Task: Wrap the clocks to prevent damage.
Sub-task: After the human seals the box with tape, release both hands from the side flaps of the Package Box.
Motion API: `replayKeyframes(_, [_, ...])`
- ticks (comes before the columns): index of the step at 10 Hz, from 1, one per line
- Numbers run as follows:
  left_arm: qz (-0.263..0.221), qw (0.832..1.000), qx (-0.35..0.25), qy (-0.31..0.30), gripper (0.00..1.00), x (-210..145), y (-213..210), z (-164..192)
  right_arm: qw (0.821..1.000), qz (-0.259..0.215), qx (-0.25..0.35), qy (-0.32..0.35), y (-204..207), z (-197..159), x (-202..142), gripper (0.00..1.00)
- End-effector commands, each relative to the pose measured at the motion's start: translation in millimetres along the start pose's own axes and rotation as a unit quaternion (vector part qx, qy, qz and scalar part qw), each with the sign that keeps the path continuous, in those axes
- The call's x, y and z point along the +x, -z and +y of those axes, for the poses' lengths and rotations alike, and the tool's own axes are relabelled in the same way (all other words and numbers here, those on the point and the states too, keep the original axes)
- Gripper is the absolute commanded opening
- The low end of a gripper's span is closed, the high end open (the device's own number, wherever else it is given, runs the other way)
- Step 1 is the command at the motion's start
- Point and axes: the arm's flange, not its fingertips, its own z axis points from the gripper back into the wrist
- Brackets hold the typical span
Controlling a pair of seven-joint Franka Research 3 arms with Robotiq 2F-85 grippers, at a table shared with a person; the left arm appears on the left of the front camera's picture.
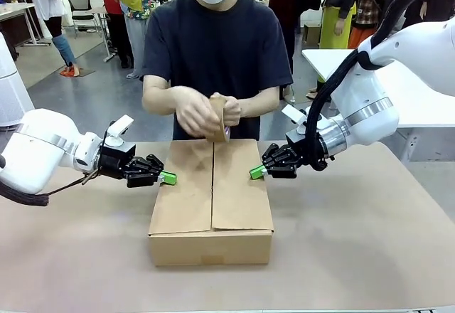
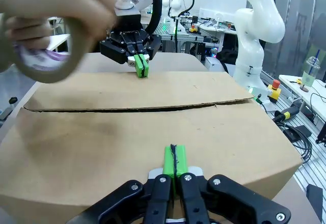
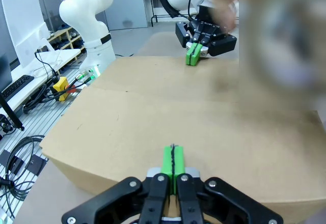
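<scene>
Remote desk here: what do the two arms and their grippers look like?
The left arm and right arm are smooth white shells with silver wrist rings. The left gripper and right gripper are black with green-padded fingers. A black cable runs along the right arm.

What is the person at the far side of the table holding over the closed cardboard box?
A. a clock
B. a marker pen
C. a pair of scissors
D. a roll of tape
D: the person's hands grip a brown roll of tape just above the far edge of the cardboard box, near the seam between its shut flaps.
</scene>
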Motion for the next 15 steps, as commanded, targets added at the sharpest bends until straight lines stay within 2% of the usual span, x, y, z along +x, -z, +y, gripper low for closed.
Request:
replayKeyframes(1, [0.0,1.0,0.006,-0.003,0.0,-3.4,1.0,-0.7,1.0,0.001,-0.004,0.005,0.7,-1.1,-3.7,0.01])
replayKeyframes(15, [0.0,1.0,0.006,-0.003,0.0,-3.4,1.0,-0.7,1.0,0.001,-0.004,0.005,0.7,-1.1,-3.7,0.01])
